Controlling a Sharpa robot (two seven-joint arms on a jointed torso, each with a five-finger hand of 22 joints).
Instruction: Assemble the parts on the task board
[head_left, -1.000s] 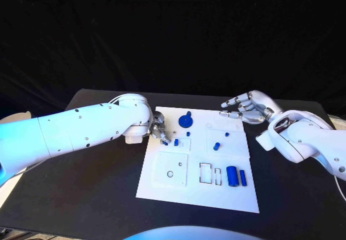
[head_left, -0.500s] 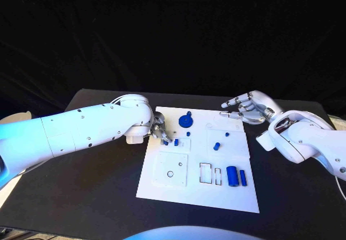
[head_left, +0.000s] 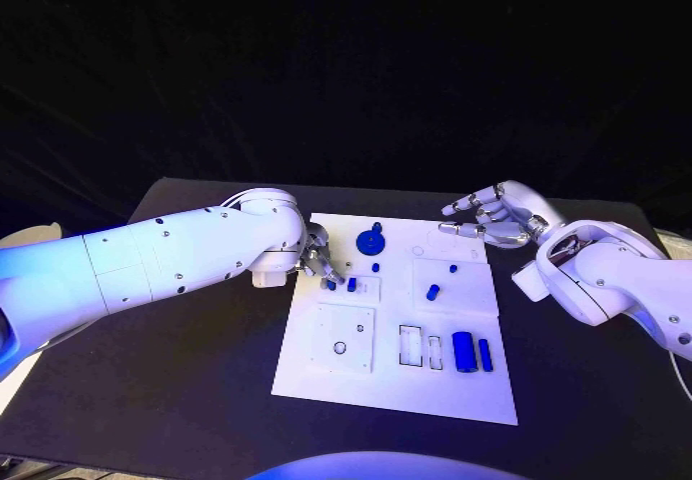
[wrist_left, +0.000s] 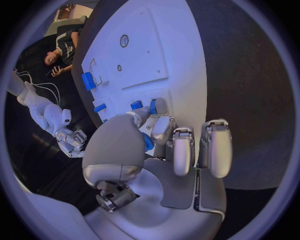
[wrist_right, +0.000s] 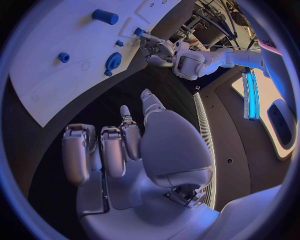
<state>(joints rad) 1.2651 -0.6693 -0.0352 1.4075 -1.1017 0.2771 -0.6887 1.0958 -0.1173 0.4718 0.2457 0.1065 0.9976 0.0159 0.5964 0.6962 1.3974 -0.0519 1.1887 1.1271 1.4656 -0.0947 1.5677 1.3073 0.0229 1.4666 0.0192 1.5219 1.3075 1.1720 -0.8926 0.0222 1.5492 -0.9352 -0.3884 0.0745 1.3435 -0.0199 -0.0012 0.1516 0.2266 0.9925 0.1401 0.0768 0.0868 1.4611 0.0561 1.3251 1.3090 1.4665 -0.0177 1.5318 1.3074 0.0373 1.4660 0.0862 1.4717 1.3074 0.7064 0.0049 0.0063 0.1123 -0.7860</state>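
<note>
Task board, a flat white plate mid-table, carries smooth blue parts; my metallic left hand pinches a small blue piece, my right hand hovers loose, holding nothing

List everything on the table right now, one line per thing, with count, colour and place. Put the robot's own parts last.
table: one, black, under everything.
task board: one, white plate, middle of the table.
gear-like part: one, blue, far end of the board, towards its left.
two large cylinders: blue, side by side at the board's near right.
small pegs: about three, blue, mid-board and towards its far right.
small part at the fingertips: one or two, blue, left edge of the board; exact count unclear.
left hand: silver, fingers down at the board's left edge, on or around a blue part.
right hand: silver, fingers apart, holds nothing, over the board's far right corner.
</note>
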